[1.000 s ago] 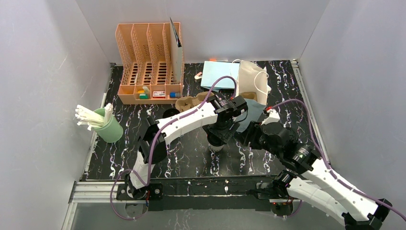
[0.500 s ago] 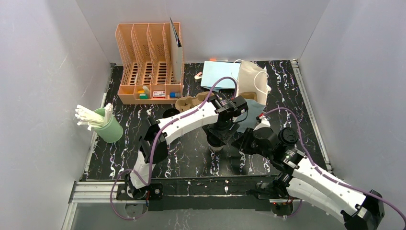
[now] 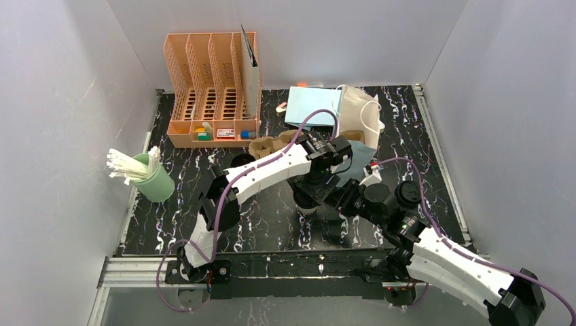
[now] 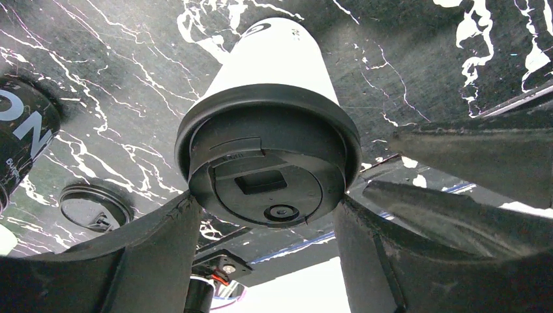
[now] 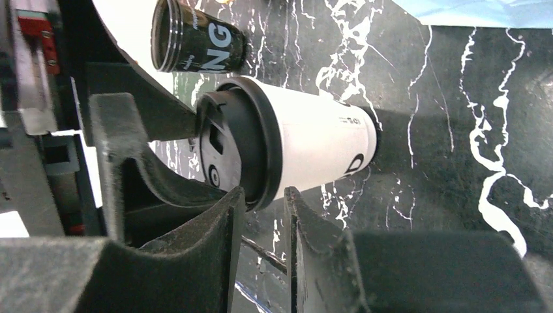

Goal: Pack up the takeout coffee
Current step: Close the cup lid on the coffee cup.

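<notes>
white black-lidded paper cup (image 4: 274,65): being mostly hidden overhead
black printed paper cup (image 4: 19,137): being cut by left edge

Looks down from high behind the arms; from both wrists, close on one shared white paper cup with a black plastic lid (image 4: 270,65), mid-frame.

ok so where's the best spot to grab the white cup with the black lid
Probably from straight above, fingers on opposite sides at the black lid, where the left gripper sits. The white cup stands upright and widens toward the top, so the lid's overhanging rim should stop it slipping down. The right gripper crowds one side of the rim.
</notes>
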